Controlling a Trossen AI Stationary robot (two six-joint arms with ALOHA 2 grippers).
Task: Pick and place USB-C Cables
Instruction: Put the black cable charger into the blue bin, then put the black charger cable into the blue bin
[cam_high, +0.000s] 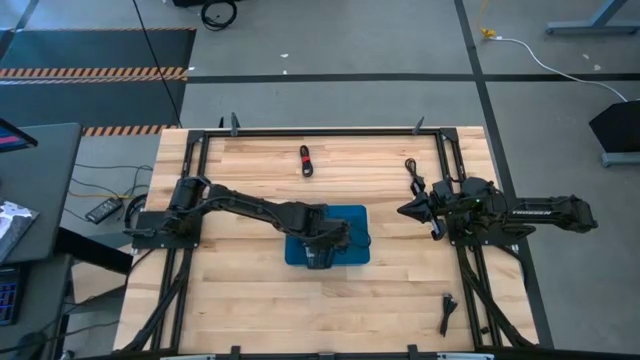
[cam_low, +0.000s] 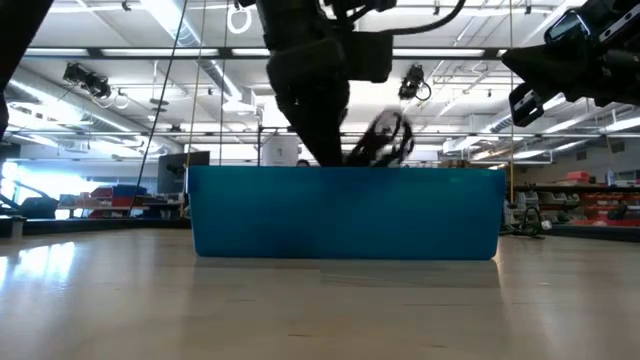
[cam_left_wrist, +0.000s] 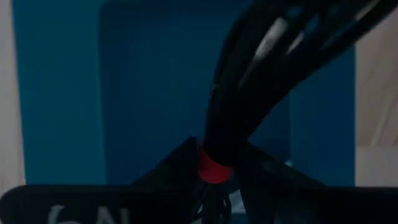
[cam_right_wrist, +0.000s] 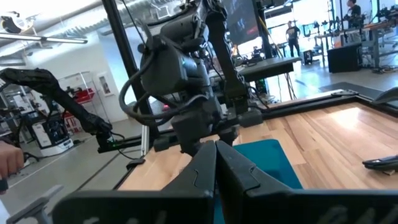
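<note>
My left gripper (cam_high: 326, 240) hangs over the blue tray (cam_high: 352, 215) at the table's middle, shut on a coiled black USB-C cable (cam_left_wrist: 273, 68) with a red band. In the low view the coil (cam_low: 385, 140) shows just above the tray's wall (cam_low: 340, 215), beside the gripper. My right gripper (cam_high: 404, 210) waits shut in the air right of the tray, pointing at it. Another cable with a red tie (cam_high: 306, 162) lies toward the far edge, a black one (cam_high: 411, 172) lies by the right arm, and a third (cam_high: 446, 312) lies near the right front corner. My left gripper pinches the coiled cable at its red band (cam_left_wrist: 213, 169), with cable on both sides of it, between the two fingers. The fingers come from above, pointing down into the tray. The coil sticks out past the fingers, tilted, its upper part above the tray's rim; whether its lower end rests on the tray floor is hidden.
A black frame rail (cam_high: 330, 132) runs round the tabletop. Bare wood lies in front of the tray (cam_high: 320, 300) and left of it. In the right wrist view a loose cable (cam_right_wrist: 379, 163) lies on the wood right of the tray (cam_right_wrist: 273, 158). People stand far off in the room.
</note>
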